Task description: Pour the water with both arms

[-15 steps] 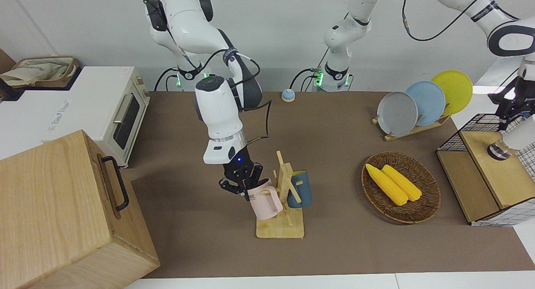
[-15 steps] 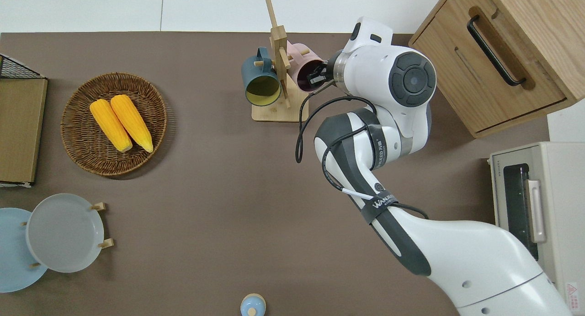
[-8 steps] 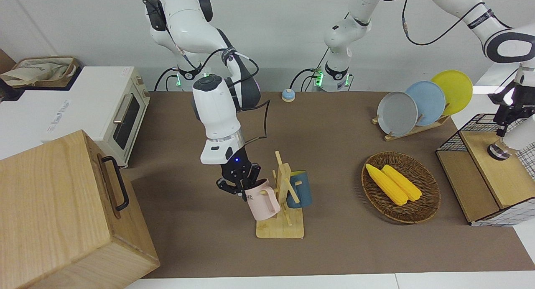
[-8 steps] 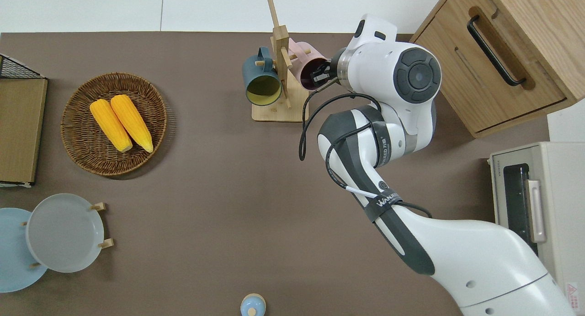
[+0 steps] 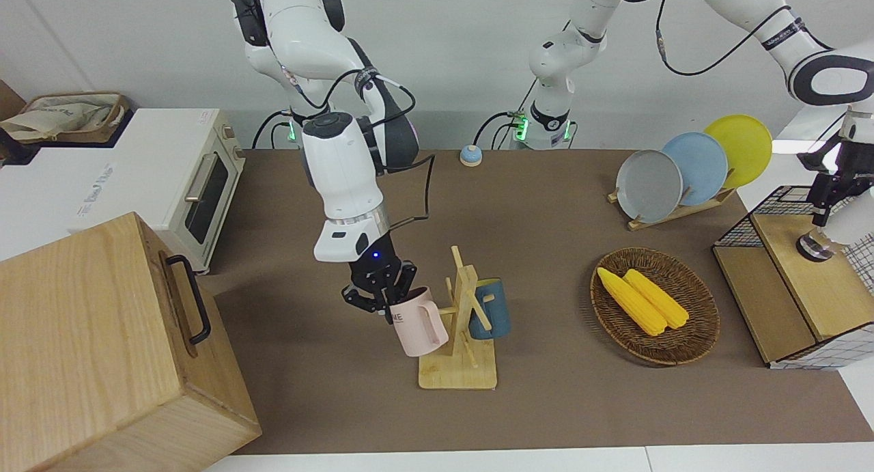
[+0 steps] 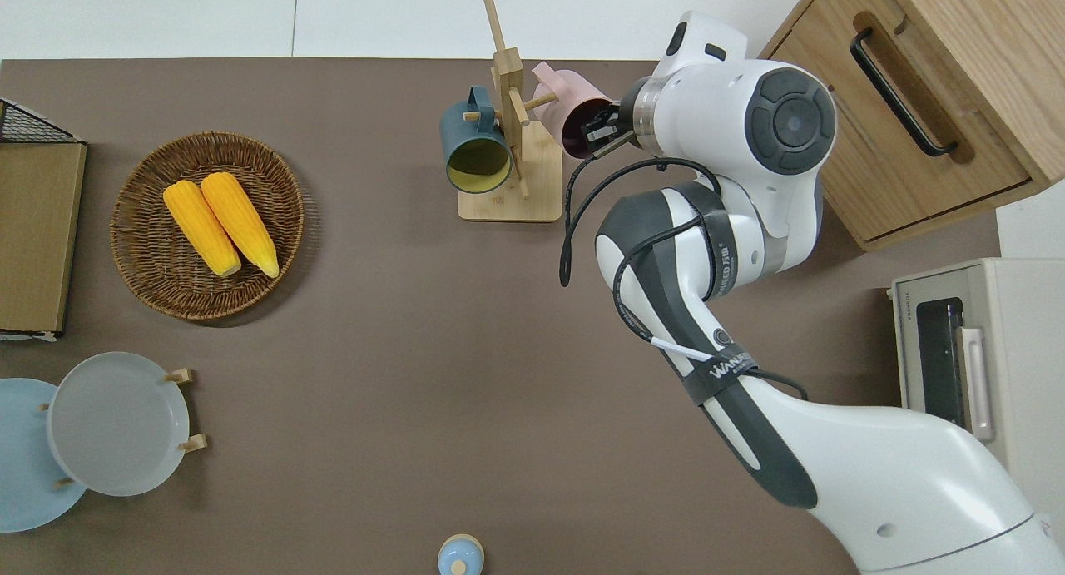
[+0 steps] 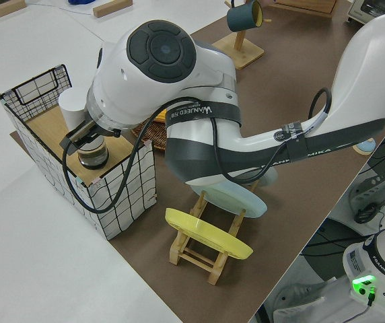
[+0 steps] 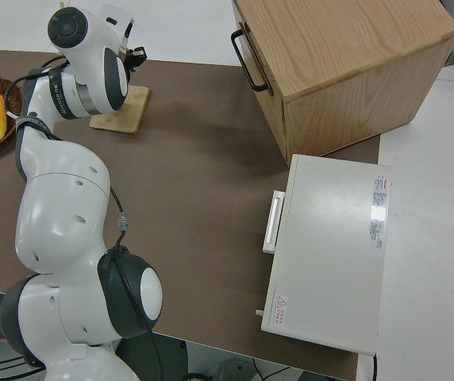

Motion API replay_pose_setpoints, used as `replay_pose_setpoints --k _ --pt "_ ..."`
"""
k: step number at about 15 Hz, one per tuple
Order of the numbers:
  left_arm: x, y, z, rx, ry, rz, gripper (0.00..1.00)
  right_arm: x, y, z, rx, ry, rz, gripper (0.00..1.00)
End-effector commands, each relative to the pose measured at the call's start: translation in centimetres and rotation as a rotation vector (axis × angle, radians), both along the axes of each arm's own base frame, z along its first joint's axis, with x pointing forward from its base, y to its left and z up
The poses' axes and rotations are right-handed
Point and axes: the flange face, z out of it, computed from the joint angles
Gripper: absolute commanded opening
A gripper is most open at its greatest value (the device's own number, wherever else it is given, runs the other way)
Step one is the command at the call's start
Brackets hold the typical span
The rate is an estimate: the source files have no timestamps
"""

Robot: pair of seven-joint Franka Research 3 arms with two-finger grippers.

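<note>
Right gripper [image 5: 379,302] clamps the pink mug's [image 5: 418,322] rim at the wooden rack [image 5: 464,322].
Slide it level off the peg. Left gripper [image 5: 823,209], grip unclear, hangs over a cup [image 7: 93,151] on the wire crate [image 7: 44,124].

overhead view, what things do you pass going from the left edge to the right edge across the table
Light blue plate → grey plate → round wicker basket holding two yellow corn cobs → dark blue mug → wooden mug rack → pink mug held by the right end effector → large wooden box with a black handle.
</note>
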Motion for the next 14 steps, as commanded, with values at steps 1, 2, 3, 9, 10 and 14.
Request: replay_pose_setpoints --k 1,2,3,9,10,14 --pt "0.5 0.3 -0.7 0.012 -0.027 0.006 0.99 0.0 -2.4 2.1 -0.008 0.006 0.007 0.000" --pt "0.5 0.3 -0.8 0.013 -0.028 0.007 0.99 0.1 -2.8 2.2 -0.017 0.009 0.008 0.000" --pt "0.5 0.4 -0.9 0.012 -0.026 0.009 0.99 -0.1 -3.1 2.9 -0.022 0.004 0.011 0.000" --pt "0.8 0.5 -1.1 0.003 -0.027 0.020 0.19 0.7 -7.3 3.0 -0.051 0.018 -0.002 0.000" --pt "0.9 0.4 -0.9 0.002 -0.029 0.022 0.03 1.0 -8.6 2.8 -0.056 0.023 -0.011 0.000" --pt "1.2 0.5 0.4 0.003 -0.045 0.043 0.01 1.2 -10.8 2.5 -0.072 0.053 -0.024 0.000"
